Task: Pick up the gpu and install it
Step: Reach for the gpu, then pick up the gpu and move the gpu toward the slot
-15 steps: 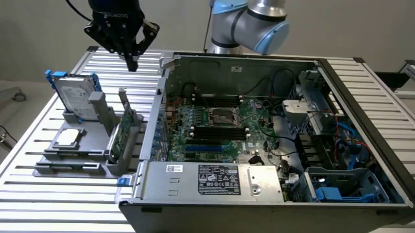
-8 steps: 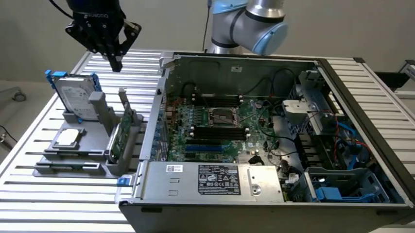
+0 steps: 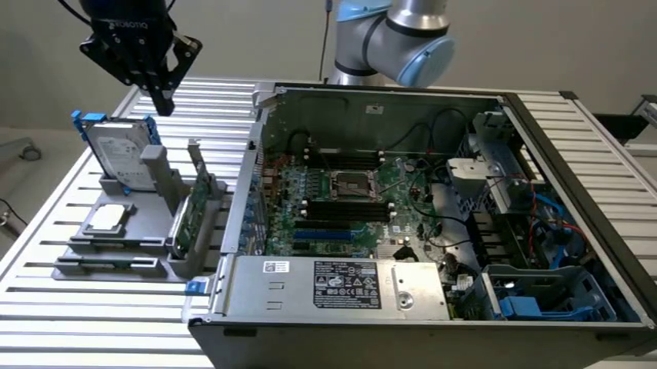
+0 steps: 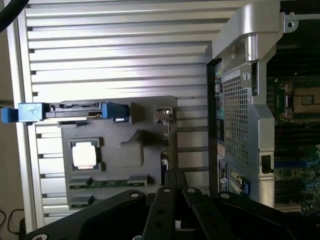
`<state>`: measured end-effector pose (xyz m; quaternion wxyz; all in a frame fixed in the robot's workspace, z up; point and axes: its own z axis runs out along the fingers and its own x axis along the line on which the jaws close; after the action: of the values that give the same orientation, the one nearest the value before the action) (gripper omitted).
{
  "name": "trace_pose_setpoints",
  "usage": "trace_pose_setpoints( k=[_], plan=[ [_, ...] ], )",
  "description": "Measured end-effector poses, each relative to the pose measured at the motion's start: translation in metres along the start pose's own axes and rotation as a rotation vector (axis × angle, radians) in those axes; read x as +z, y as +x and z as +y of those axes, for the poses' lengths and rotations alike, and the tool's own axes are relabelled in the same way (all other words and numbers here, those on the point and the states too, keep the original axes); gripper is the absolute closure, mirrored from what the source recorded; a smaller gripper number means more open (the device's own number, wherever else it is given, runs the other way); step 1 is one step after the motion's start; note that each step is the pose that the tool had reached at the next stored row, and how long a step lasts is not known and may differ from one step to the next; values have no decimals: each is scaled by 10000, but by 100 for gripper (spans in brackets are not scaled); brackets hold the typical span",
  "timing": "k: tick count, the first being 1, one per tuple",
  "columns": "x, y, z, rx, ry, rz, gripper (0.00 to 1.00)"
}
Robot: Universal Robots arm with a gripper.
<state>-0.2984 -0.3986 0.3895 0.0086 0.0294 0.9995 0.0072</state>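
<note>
Exterior view: the thin green gpu card [image 3: 193, 209] stands on edge in a grey plastic holder [image 3: 123, 246] on the slatted metal desk [image 3: 92, 323]. Its long axis runs alongside the open computer case [image 3: 411, 342], with the silver bracket end farthest from the camera. The black pincer [image 3: 162, 104] hangs closed and empty, well above it.

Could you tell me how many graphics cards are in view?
1: the gpu stands on edge in the gray holder beside the computer case; others may hide inside.

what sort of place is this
Probably a robotics lab bench for computer assembly: an open grey metal computer case sits on a slatted aluminium table, a grey parts tray lies beside it, and a silver-and-blue robot arm stands behind.
</note>
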Motion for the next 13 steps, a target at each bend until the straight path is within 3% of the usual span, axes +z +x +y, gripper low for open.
trace_pose_setpoints(
  k=[1, 13],
  plan=[
    [0, 18, -1, -14, 22, 3, 89],
    [-1, 22, -1, -17, 24, 3, 89]
  ],
)
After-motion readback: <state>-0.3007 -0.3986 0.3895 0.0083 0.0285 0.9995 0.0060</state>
